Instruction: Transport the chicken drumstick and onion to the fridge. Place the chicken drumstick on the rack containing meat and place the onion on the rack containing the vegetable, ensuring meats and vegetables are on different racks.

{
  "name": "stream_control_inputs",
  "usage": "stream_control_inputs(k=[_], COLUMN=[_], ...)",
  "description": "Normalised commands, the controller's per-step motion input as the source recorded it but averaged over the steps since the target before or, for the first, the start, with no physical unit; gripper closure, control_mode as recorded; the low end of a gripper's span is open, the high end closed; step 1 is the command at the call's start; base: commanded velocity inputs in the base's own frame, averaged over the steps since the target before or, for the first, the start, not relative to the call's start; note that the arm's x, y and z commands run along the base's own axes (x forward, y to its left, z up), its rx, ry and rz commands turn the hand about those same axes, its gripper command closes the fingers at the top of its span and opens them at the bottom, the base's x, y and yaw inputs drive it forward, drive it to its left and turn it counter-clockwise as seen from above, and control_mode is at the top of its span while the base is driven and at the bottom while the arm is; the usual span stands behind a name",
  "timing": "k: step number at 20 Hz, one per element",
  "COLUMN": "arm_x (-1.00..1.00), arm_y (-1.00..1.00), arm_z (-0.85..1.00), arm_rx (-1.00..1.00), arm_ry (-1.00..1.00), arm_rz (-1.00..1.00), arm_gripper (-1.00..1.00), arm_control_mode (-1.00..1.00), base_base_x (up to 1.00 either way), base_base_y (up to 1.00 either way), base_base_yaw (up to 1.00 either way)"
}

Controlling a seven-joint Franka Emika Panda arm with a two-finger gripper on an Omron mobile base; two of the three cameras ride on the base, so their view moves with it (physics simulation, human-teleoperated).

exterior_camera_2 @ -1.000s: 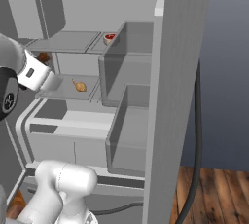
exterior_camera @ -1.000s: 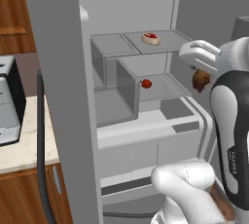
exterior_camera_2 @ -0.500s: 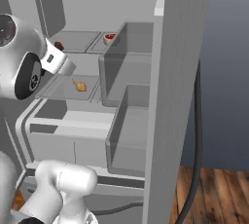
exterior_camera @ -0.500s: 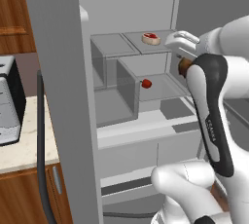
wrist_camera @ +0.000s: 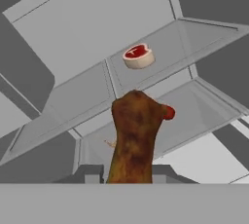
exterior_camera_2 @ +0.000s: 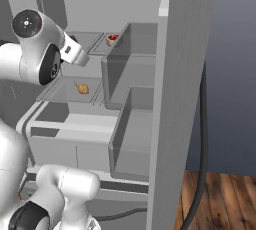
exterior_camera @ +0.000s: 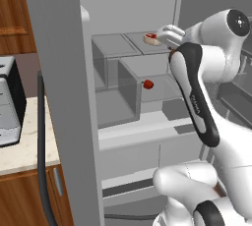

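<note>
My gripper [wrist_camera: 127, 172] is shut on the chicken drumstick [wrist_camera: 133, 135], a brown elongated piece that stands up between the finger tips. It hovers in front of the open fridge [exterior_camera: 54, 72] at the height of the upper rack [wrist_camera: 194, 38]. On that rack lies a red and pale cut of meat [wrist_camera: 138, 56], just beyond the drumstick. From the left base view the white hand [exterior_camera: 167, 35] points at the meat [exterior_camera: 151, 38]. The drumstick's dark tip [exterior_camera_2: 74, 39] shows above the hand. The onion is on the lower rack.
The lower rack holds a small red vegetable [exterior_camera: 147, 84] and an orange-tan item [exterior_camera_2: 82, 88]. Translucent door bins [exterior_camera_2: 132, 69] stand beside the racks, with drawers [exterior_camera: 142, 151] below. A grey appliance [exterior_camera: 7, 102] sits on the counter at the left.
The arm has lifted the drumstick from lower-rack height up and forward to the upper rack, closer to the meat. The grip stays closed on it.
</note>
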Motion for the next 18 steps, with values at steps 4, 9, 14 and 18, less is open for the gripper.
stream_control_inputs(k=[4, 9, 14, 18], arm_x=[0.85, 0.84, 0.86, 0.92], arm_y=[0.02, 0.11, 0.19, 0.16], arm_z=[-0.01, -0.05, -0.04, -0.14], arm_rx=[0.00, 0.00, 0.00, 0.00], arm_ry=[0.00, 0.00, 0.00, 0.04], arm_rz=[0.00, 0.00, 0.00, 0.00], arm_gripper=[1.00, 1.00, 1.00, 1.00], arm_control_mode=[-1.00, -1.00, -1.00, -1.00], base_base_x=[0.00, 0.00, 0.00, 0.00], base_base_y=[0.00, 0.00, 0.00, 0.00], base_base_yaw=[0.00, 0.00, 0.00, 0.00])
